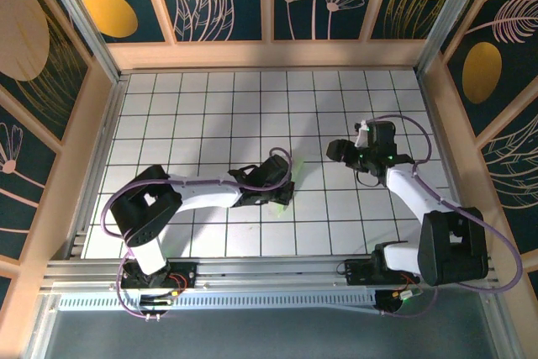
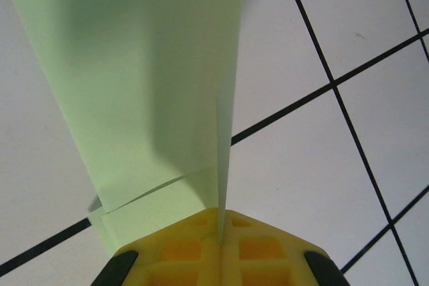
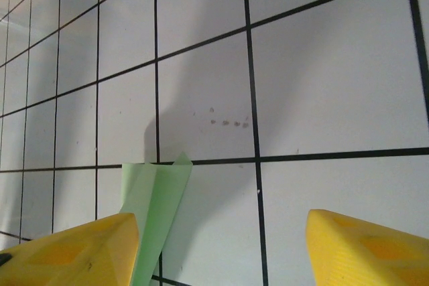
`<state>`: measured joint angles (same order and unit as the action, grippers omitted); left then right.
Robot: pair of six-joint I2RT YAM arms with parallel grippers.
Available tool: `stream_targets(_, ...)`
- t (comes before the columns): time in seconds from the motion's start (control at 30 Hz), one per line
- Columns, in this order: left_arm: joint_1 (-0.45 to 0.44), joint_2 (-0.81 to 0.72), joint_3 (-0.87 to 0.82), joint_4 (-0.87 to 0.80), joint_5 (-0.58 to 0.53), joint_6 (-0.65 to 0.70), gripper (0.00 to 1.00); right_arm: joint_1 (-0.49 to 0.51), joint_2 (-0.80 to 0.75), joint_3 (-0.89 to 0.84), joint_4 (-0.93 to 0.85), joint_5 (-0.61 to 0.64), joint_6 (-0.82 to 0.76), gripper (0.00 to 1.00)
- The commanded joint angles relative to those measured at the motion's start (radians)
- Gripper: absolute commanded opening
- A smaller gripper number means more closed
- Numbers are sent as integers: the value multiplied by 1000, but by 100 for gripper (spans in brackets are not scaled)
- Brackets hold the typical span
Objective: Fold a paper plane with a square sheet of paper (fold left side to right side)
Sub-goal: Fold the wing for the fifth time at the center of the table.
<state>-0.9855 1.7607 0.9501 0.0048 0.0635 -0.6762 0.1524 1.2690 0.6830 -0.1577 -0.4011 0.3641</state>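
The paper plane [image 2: 147, 85], its far end cut off, runs straight out from the clamping left hand [image 2: 220, 236]; the right hand [image 3: 221, 252] is spread apart.

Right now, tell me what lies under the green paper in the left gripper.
White grid tiles show around the folded green paper, pinched by the left gripper. The patch directly beneath is hidden.

Two-tone build on the left arm [image 1: 202, 193] and right arm [image 1: 416, 195]: white link shells, black joint housings, chunky black shoulder blocks just beyond the aluminium rail [image 1: 269, 279]. Purple cables [image 1: 106, 212] looped off each shoulder down to the rail, red wiring [image 1: 172, 282] at the left base, green status lights [image 1: 363, 157] farther from the rail. Yellow waffle-pocketed fingers on the left gripper [image 2: 220, 229], finely ridged yellow on the right gripper [image 3: 221, 232]
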Motion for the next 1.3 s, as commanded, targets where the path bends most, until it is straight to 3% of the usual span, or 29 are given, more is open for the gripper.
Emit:
stream_targets(0.0,22,23,-20,79,105,-54,0,11,11,-21,52,-48,-30,67)
stream_targets(0.5,114,84,-132,425,344,-244,0,111,39,-86,148,-79,56,63)
stream_targets(1.27,172,164,-271,835,480,-470,0,276,205,-78,299,-58,272,45)
